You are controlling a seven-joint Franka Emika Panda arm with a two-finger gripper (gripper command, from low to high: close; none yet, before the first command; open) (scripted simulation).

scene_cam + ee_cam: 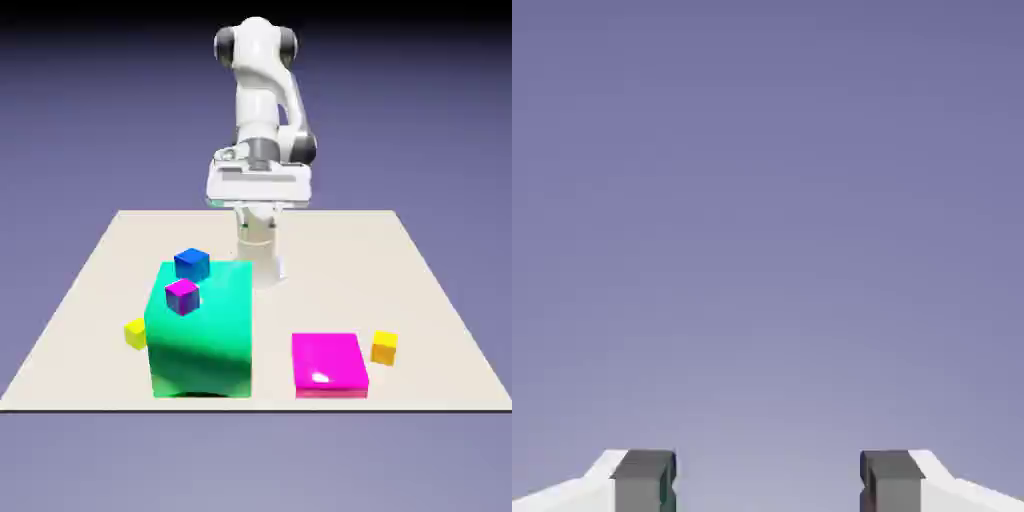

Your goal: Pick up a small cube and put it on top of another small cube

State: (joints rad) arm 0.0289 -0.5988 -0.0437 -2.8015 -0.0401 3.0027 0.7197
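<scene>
The small cube [136, 333], lemon-yellow, lies on the table against the left side of a big green block [200, 340] in the exterior view. Another small cube [384, 347], amber, lies far to the right, beside a flat magenta block [329, 365]. My gripper [258, 188] hangs high above the table's far part, well away from both cubes. In the hand view the gripper [767, 480] is open; its grey fingertips [644, 480] stand wide apart with only the blue-violet backdrop between them. Neither cube shows in the hand view.
A purple cube [182, 296] rests on the green block's top. A blue cube [191, 264] sits at the block's far edge. The beige table [420, 300] ends close in front of both blocks.
</scene>
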